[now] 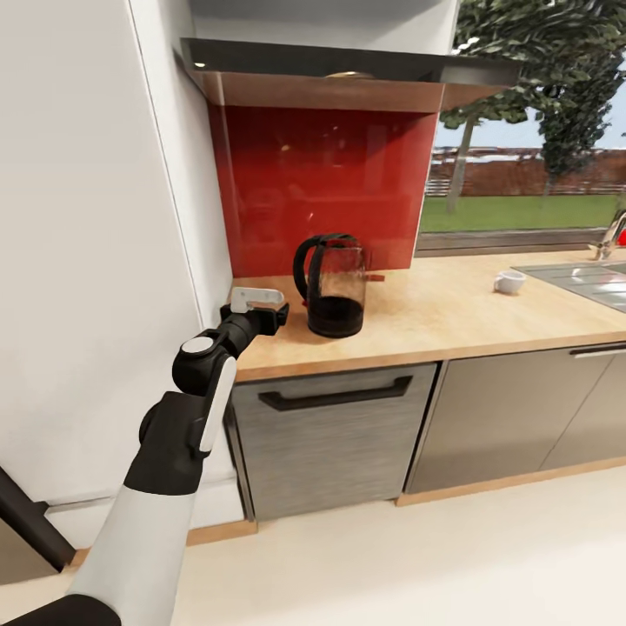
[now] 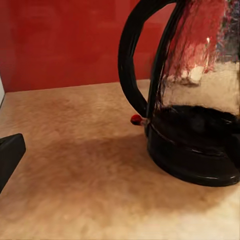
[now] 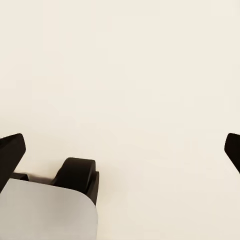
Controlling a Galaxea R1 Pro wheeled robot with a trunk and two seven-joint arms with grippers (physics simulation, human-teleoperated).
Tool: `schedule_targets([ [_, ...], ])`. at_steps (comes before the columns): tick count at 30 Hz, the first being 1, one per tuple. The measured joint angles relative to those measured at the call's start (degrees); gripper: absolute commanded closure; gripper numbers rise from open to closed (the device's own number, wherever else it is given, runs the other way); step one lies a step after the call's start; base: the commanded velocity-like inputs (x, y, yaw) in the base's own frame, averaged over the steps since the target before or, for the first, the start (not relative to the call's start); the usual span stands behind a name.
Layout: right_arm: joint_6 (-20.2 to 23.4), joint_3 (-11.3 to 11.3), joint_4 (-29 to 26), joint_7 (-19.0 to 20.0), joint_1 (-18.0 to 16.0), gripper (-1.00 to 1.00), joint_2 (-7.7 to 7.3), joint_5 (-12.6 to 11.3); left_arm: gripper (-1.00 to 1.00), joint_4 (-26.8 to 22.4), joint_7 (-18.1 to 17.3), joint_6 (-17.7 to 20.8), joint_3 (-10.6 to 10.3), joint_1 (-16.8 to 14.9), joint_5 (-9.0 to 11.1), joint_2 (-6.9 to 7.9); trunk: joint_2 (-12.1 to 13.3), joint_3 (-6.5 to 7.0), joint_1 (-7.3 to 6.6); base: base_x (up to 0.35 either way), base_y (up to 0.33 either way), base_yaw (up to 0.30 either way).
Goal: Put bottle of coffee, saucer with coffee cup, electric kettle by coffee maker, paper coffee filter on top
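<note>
The electric kettle [image 1: 335, 287], clear glass with a black base, lid and loop handle, stands on the kitchen countertop [image 1: 435, 317] in front of a red backsplash. My left gripper [image 1: 280, 315] hovers just above the counter, close beside the kettle's handle side and apart from it. In the left wrist view the kettle [image 2: 195, 125] looms near, and my left gripper [image 2: 120, 155] is open with a black fingertip [image 2: 10, 155] at the edge. The coffee cup [image 1: 509, 281] sits farther right on the counter. My right gripper [image 3: 120, 150] is open over pale floor. The coffee maker, bottle of coffee, kitchen shelf, saucer and filter are out of view.
A white wall panel [image 1: 96, 261] rises right beside my left arm. A range hood [image 1: 348, 74] hangs above the kettle. A sink [image 1: 591, 283] and faucet [image 1: 613, 235] lie at the far right. A dishwasher front [image 1: 335, 435] sits under the counter.
</note>
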Motion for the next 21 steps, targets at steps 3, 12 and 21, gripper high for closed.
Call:
schedule_targets([
  [3, 0.0, 0.0, 0.0, 0.0, 0.0, -1.0, 0.0, 0.0, -1.0, 0.0, 0.0, 0.0, -0.1, 0.0, 0.0, 0.0, 0.0, 0.0, 0.0, 0.102, 0.0, 0.0],
  [12, 0.0, 0.0, 0.0, 0.0, 0.0, -1.0, 0.0, 0.0, -1.0, -0.1, 0.0, 0.0, -0.1, 0.0, 0.0, 0.0, 0.0, 0.0, 0.01, 0.079, -0.034, 0.0],
  [21, 0.0, 0.0, 0.0, 0.0, 0.0, -1.0, 0.04, 0.0, -1.0, -0.7, -0.1, 0.1, -0.2, 0.0, 0.0, 0.0, 0.0, 0.0, -0.01, 0.127, -0.04, 0.0],
])
